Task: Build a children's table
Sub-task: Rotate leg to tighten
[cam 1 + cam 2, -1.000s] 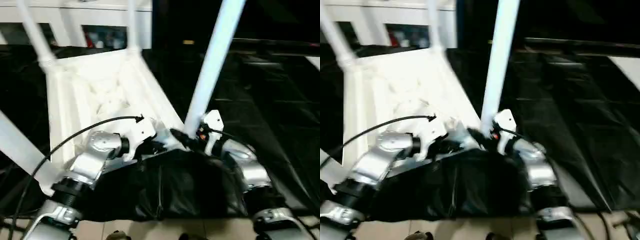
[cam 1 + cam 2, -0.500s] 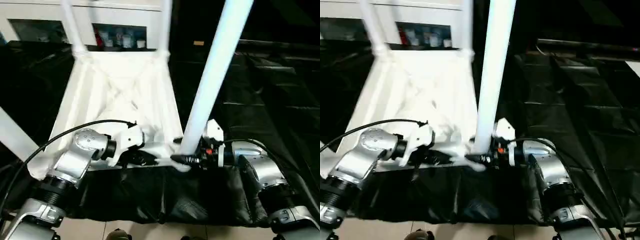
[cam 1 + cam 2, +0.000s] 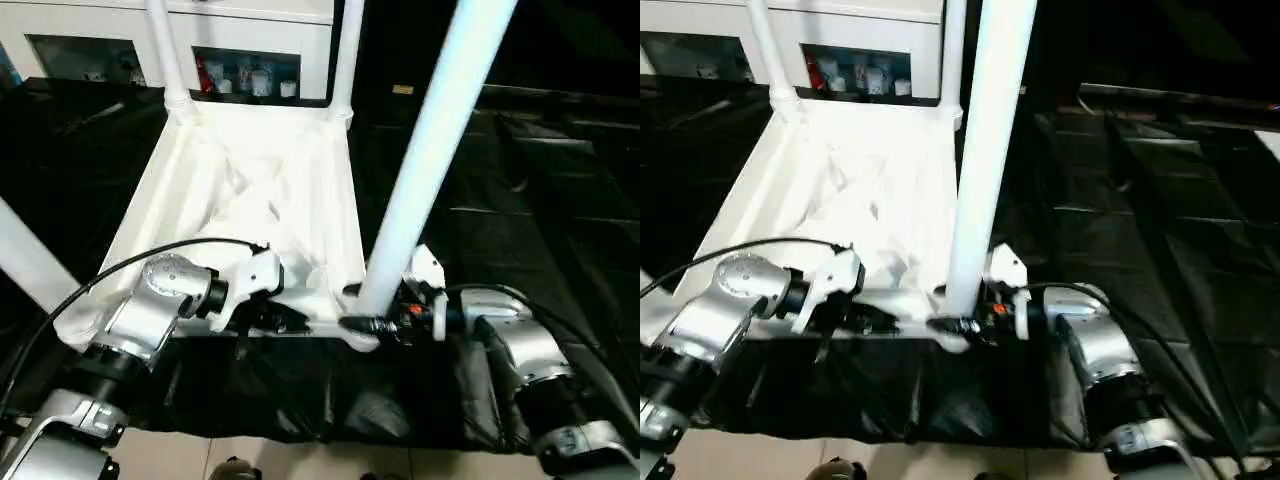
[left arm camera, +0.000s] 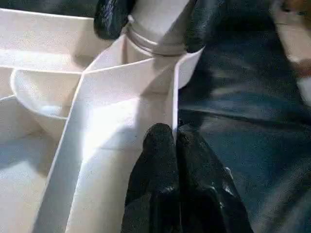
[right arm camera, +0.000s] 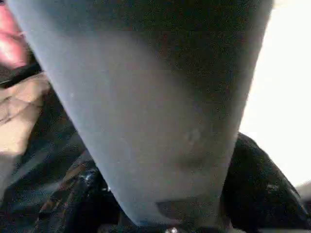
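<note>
The children's table lies upside down on black sheeting, its white tabletop (image 3: 250,190) showing the ribbed underside. Legs stand in the far left (image 3: 168,55) and far right (image 3: 345,60) sockets, and another leg (image 3: 28,265) leans out at the near left. My right gripper (image 3: 365,325) is shut on the base of the near right leg (image 3: 430,150), just above its corner socket. One black finger (image 4: 111,18) sits on each side of that leg. My left gripper (image 4: 174,141) is shut on the tabletop's thin near rim (image 3: 300,325), close to that same corner.
A white cabinet (image 3: 250,75) with glass-fronted compartments stands right behind the table's far edge. Black sheeting (image 3: 520,230) spreads to the right and hangs over the near edge. A strip of tiled floor (image 3: 300,465) runs along the bottom.
The whole view has shifted and now faces the tabletop squarely. My right gripper's fingers have drawn in around the leg's base. The left gripper keeps its hold on the rim.
</note>
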